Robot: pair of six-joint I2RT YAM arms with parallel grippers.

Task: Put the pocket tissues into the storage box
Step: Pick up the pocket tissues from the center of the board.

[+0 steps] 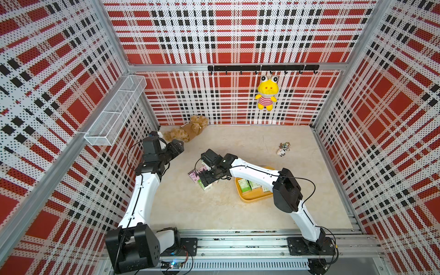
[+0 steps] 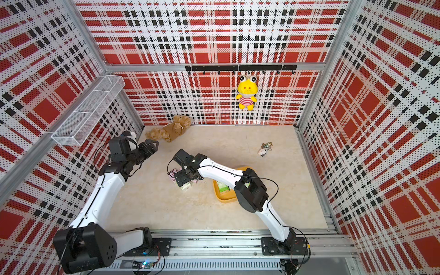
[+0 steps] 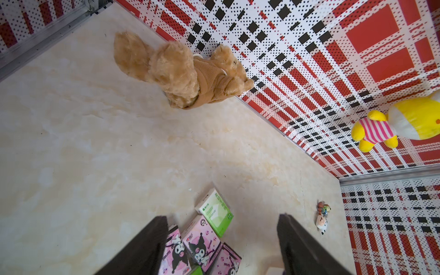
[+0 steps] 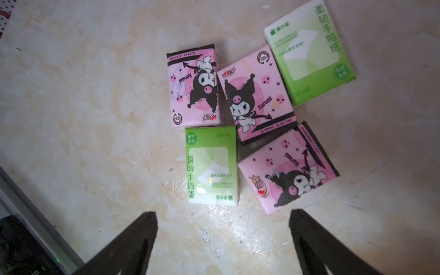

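Five pocket tissues lie in a loose cluster on the table: pink packs [image 4: 194,88], [image 4: 257,95], [image 4: 288,171] and green packs [image 4: 309,47], [image 4: 212,166]. My right gripper [image 4: 222,221] hovers open just short of them, with bare table between its fingers; in both top views it [image 1: 205,181] [image 2: 182,179] covers most of the cluster [image 1: 194,176]. The yellow storage box [image 1: 250,199] [image 2: 223,199] sits right of it under the right arm, with green packs [image 1: 246,186] inside. My left gripper [image 1: 177,144] [image 3: 223,221] is open and empty, raised near the back left.
A brown teddy [image 1: 188,129] lies by the back wall close to the left gripper. A small keychain toy [image 1: 282,152] rests at the back right. A yellow plush [image 1: 266,92] hangs from a hook rail, and a white wire basket [image 1: 116,112] is mounted on the left wall.
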